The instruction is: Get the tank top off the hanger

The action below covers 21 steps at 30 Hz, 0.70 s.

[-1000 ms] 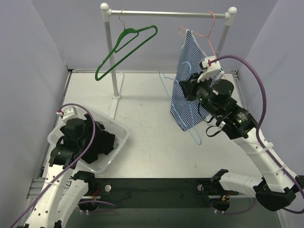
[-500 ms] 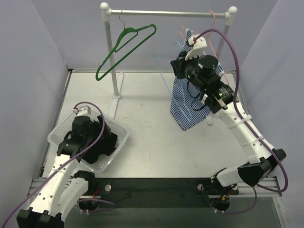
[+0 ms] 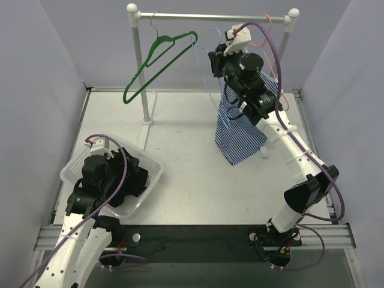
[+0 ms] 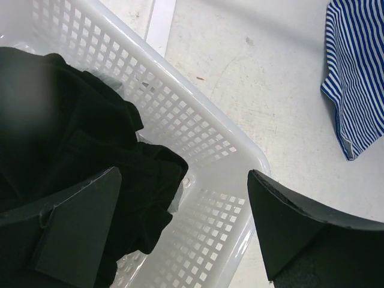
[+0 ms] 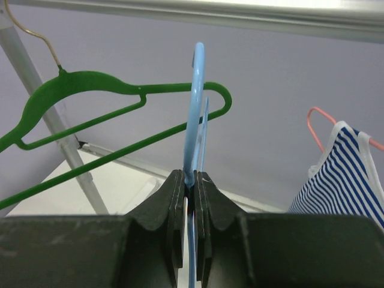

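The right arm has swung up and to the left from its place low beside the tank top, carrying the light blue hanger with it, and the left arm has shifted only a little over the basket.

The right gripper [image 5: 189,180] has its jaws pressed together on the thin bar of the blue plastic hanger [image 5: 197,108], which stands upright between the pads and rises above them. In the overhead view this gripper [image 3: 215,59] sits just below the metal rail [image 3: 210,17], with the blue hanger [image 3: 203,71] trailing down beside it. To its left the green hanger [image 3: 162,68] hangs tilted from the rail by its wire hook; the right wrist view shows the green hanger [image 5: 102,78] behind the blue one.

To the right, the blue-and-white striped tank top [image 3: 240,132] hangs on the pink hanger [image 3: 267,24] near the rail's right end, its lower hem reaching down toward the table [image 3: 180,150]. The arm crosses in front of its upper part.

The left gripper [image 4: 183,180] has its jaws spread wide and holds nothing. It hovers over the white mesh basket [image 4: 198,120], above the black clothing [image 4: 60,120] piled inside. The basket [image 3: 153,171] sits at the table's near left.
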{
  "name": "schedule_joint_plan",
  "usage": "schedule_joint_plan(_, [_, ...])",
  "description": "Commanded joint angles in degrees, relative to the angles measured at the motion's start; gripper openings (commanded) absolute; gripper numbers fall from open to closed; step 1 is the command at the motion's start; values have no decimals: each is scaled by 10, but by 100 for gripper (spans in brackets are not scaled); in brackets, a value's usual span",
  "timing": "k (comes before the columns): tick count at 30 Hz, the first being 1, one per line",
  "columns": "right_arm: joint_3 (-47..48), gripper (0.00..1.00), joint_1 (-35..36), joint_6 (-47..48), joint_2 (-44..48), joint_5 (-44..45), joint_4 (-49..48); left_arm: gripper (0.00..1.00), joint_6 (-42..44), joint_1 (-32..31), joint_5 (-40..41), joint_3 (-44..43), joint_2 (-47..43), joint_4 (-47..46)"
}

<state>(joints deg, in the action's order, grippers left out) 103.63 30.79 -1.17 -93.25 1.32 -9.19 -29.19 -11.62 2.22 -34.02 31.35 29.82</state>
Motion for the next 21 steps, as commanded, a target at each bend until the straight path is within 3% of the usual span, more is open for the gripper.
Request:
schedule_joint_plan(1, [57,0,-1,40,-24,33,-94,97,14,2,-21,4,-5,-42])
schedule_joint_plan(21, [235,0,-7,82,-162,85,-43,97,19,2,-42,4,6,-45])
